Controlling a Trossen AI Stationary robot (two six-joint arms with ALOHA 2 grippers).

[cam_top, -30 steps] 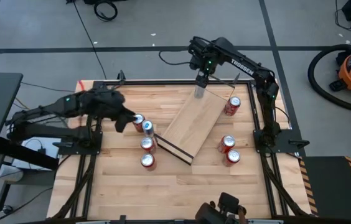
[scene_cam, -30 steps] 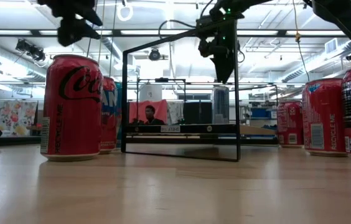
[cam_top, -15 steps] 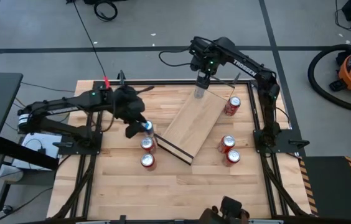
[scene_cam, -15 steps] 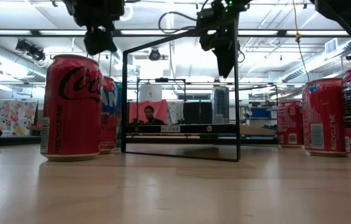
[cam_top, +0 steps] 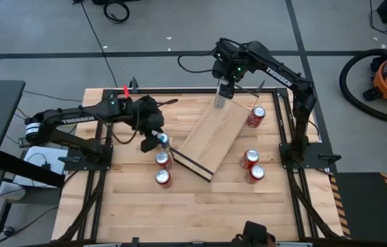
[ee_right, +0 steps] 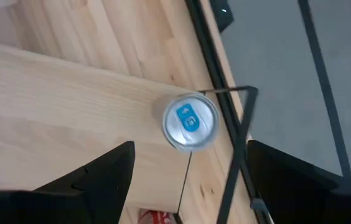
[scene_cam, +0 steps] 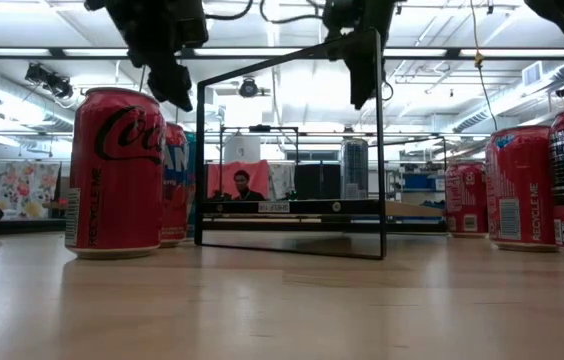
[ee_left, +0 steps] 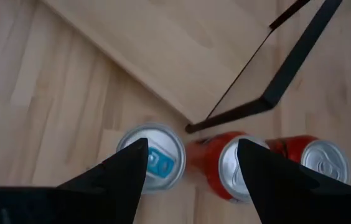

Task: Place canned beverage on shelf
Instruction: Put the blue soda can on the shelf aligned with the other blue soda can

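The table (cam_top: 200, 206) carries the shelf (cam_top: 210, 137), a long light-wood board lying diagonally, its long axis running from the far right corner toward the near left, dark end edge nearest the cans. A silver can (cam_top: 220, 101) stands upright on the shelf's far end. The right end effector (cam_top: 225, 88) hangs above that can with its fingers spread, gripping nothing. The left end effector (cam_top: 151, 139) hovers with fingers parted over a blue-tabbed can (ee_left: 152, 156), beside two red cans (cam_top: 163, 168).
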